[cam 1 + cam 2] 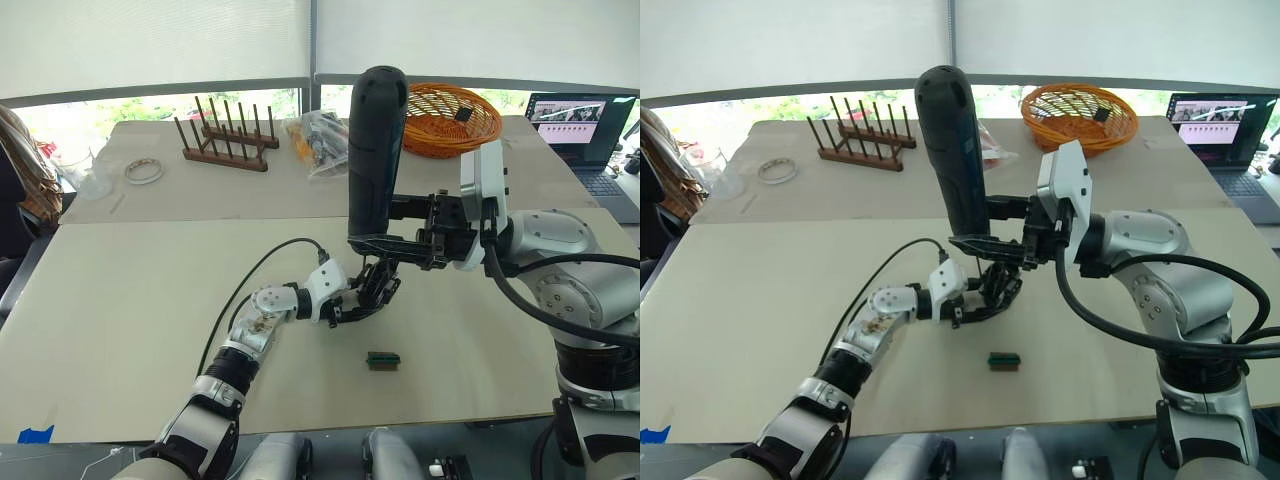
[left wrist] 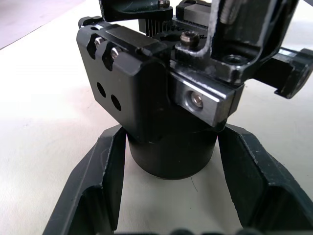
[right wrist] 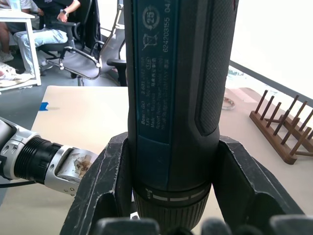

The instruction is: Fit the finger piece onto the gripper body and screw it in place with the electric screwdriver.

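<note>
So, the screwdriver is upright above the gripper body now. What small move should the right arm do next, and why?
Probably a slow, straight lowering of the electric screwdriver until its bit seats in a screw. The right gripper clamps the handle upright directly over the gripper body, whose round base sits between the left gripper's fingers on the table. Whether the bit already touches a screw cannot be seen.
</note>
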You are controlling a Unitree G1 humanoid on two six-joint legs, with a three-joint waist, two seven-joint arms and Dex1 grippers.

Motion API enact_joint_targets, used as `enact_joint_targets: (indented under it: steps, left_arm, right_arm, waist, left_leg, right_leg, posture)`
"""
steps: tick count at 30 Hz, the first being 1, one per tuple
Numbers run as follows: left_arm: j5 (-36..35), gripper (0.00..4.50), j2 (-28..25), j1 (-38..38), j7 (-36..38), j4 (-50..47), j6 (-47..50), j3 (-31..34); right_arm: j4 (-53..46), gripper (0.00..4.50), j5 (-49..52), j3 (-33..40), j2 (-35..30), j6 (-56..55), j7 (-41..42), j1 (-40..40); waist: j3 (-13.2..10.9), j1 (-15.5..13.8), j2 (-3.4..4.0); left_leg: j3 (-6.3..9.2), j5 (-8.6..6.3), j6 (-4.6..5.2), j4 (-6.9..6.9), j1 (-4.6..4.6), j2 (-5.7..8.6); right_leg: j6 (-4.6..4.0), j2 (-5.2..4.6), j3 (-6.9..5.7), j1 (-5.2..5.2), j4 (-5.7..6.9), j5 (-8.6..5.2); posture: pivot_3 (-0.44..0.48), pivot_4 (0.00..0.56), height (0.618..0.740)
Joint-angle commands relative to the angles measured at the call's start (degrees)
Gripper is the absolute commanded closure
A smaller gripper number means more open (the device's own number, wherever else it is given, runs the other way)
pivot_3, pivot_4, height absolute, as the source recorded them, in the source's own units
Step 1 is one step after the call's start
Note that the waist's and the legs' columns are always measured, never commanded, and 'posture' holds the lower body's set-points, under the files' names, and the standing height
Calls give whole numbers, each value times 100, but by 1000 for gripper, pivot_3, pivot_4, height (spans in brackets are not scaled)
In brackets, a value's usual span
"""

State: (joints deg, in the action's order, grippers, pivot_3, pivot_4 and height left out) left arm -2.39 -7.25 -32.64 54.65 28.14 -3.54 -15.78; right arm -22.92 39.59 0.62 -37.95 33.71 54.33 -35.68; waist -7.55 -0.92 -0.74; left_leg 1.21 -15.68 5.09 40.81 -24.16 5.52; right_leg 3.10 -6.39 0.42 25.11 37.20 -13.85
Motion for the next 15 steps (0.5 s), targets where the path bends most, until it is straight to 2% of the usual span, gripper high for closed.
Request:
enact_joint_targets:
  steps: [1,15]
  left_arm:
    - [-82,2189,45,-65,24,-127,-23,-8]
    - [-105,2189,44,-60,38,-174,-1,-2]
  right_arm:
    - [-112,2594,87,206,-32,-122,36,-94]
    - [-42,2594,-148,139,-31,-277,227,53]
  waist:
    - [0,0,0]
    - [0,0,0]
  left_leg:
    - [0,0,0,0,0,0]
    - [0,0,0,0,0,0]
  right_leg:
    - [0,0,0,0,0,0]
    - [0,0,0,0,0,0]
  posture:
    - [0,150,740]
    - [0,150,740]
